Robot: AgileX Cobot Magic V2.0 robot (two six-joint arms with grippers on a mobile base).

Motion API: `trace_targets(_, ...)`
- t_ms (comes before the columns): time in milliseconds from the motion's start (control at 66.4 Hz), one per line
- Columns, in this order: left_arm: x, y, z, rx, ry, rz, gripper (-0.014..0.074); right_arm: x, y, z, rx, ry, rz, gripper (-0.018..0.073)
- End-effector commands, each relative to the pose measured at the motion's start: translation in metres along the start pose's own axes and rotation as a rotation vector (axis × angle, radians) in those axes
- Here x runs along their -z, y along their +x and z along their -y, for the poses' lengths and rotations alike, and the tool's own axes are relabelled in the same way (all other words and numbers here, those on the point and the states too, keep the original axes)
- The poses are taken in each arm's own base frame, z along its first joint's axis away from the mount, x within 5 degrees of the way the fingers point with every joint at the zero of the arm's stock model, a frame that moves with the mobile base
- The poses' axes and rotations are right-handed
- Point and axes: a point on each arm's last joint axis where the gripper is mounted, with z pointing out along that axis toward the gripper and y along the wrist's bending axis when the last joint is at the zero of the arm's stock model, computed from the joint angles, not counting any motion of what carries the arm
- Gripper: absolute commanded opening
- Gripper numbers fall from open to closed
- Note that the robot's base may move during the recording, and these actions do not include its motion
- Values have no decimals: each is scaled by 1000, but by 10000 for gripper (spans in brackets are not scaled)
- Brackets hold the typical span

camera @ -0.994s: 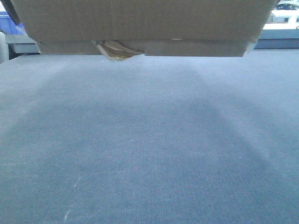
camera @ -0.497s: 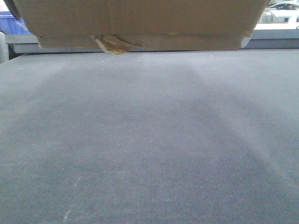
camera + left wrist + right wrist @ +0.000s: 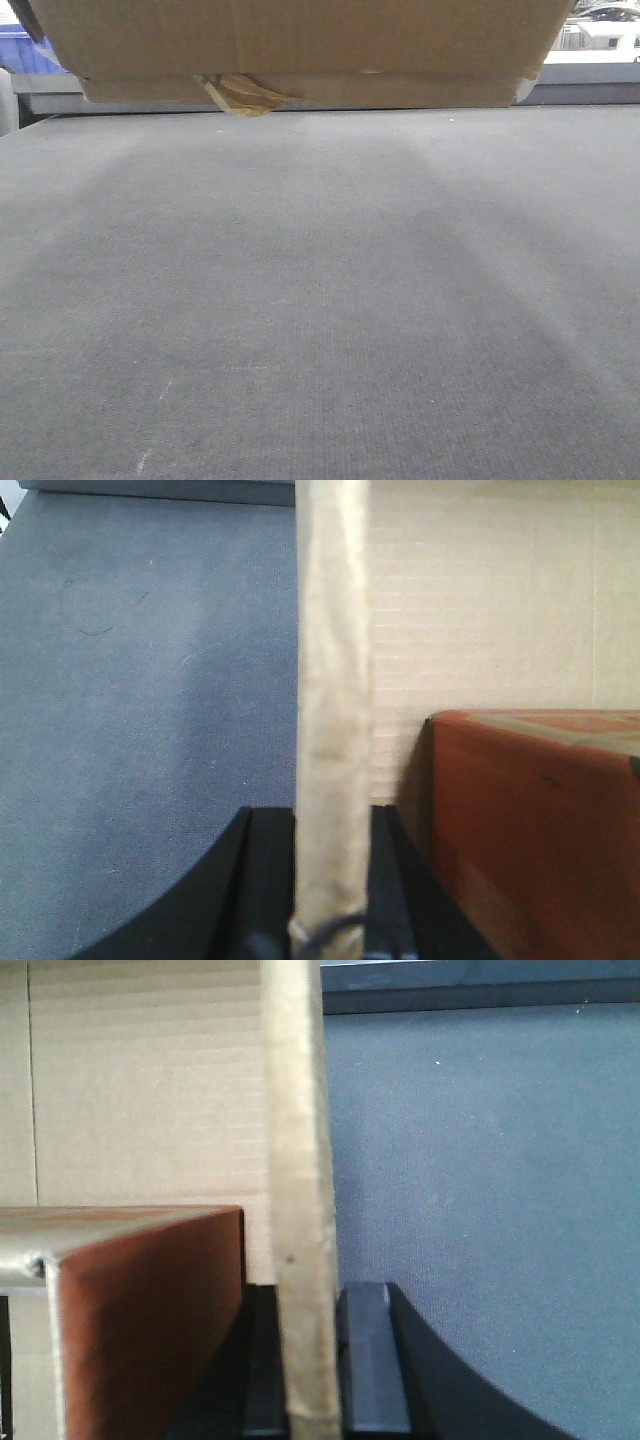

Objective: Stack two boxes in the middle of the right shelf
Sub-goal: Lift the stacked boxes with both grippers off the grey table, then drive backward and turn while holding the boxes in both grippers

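Note:
The big tan cardboard box (image 3: 300, 35) hangs above the grey table, filling the top of the front view. Along its underside runs a thin cardboard band (image 3: 400, 90) with a scrap of tape (image 3: 240, 95); whether that band is the second box I cannot tell. My left gripper (image 3: 331, 816) is shut on the box's left wall (image 3: 335, 660). My right gripper (image 3: 312, 1290) is shut on its right wall (image 3: 295, 1110). A reddish-brown box (image 3: 540, 820) (image 3: 140, 1300) lies inside the big one. The right shelf is out of view.
A grey fabric table top (image 3: 320, 300) spreads below the box. At the back left is a blue bin (image 3: 25, 50). A grey ledge (image 3: 590, 92) runs along the table's far edge, with white objects (image 3: 610, 30) behind it.
The box rose a little in the front view between one second and half a second ago. Since then it has held still.

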Motion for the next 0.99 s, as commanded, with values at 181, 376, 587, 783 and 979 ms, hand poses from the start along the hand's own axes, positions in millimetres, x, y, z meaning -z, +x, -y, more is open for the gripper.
trace_targets(181, 10, -8, -11, -10, -51, 58, -111, 9, -10, 7, 37, 36, 81, -162)
trace_targets(376, 10, -8, -11, -10, -51, 58, -111, 9, -10, 7, 37, 36, 81, -162)
trace_targets(587, 10, -8, -11, -11, -52, 56, -111, 9, -10, 7, 37, 36, 81, -162)
trace_targets(783, 10, -8, -11, -12, -53, 59, -111, 9, -11, 6, 37, 34, 84, -162)
trace_targets(979, 10, -11, -9, -13, -31, 85, -111, 9, -14, 4, 39, 11, 124, -162)
